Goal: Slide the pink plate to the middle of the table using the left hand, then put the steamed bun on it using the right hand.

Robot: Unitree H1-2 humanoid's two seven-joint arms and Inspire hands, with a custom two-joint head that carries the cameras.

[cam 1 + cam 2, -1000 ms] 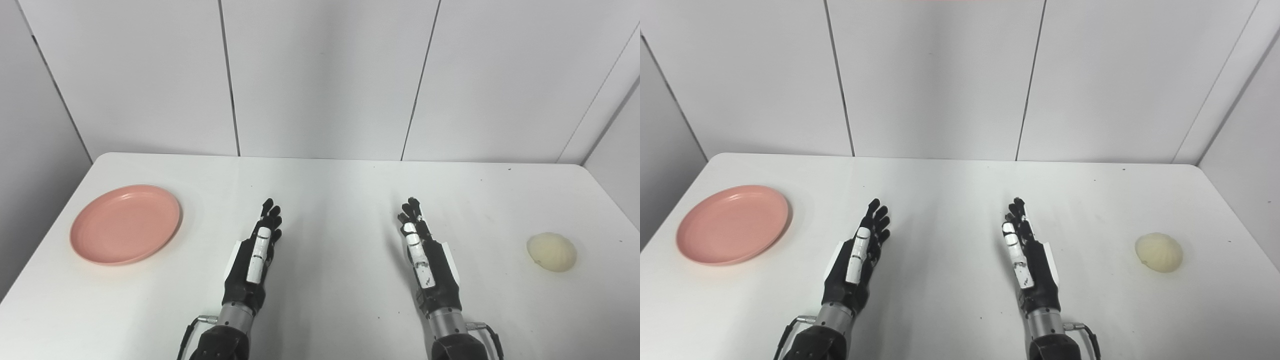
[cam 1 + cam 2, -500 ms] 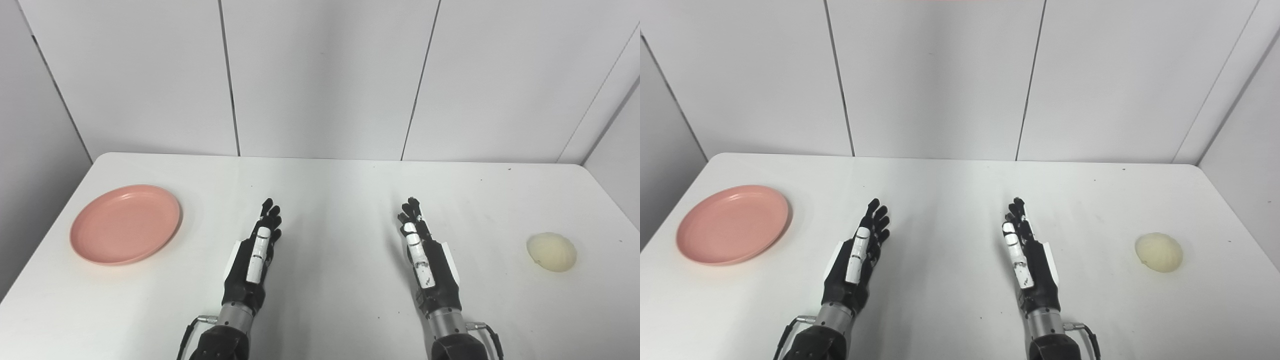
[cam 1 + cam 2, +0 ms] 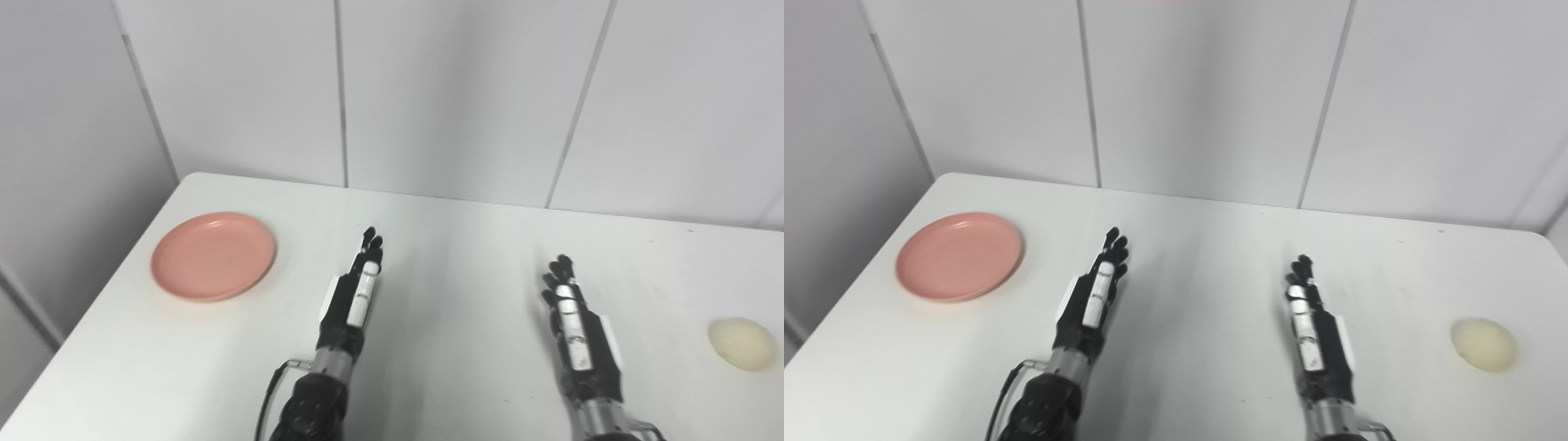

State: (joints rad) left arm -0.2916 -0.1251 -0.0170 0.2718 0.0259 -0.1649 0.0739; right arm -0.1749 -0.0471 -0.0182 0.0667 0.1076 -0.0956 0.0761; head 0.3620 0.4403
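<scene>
The pink plate (image 3: 214,256) lies flat near the table's left edge. A pale steamed bun (image 3: 742,343) rests on the table at the far right. My left hand (image 3: 351,298) is held edge-on over the table, to the right of the plate and apart from it, fingers straight and holding nothing. Open and empty as well, my right hand (image 3: 577,332) stands edge-on well to the left of the bun.
The white table (image 3: 453,257) ends at a grey panelled wall (image 3: 429,92) behind. Its left edge runs close by the plate. Bare table surface lies between my two hands.
The camera has turned left and tilted, shifting the whole picture right. My left hand has stretched a little further forward; plate, bun and right hand keep their places on the table.
</scene>
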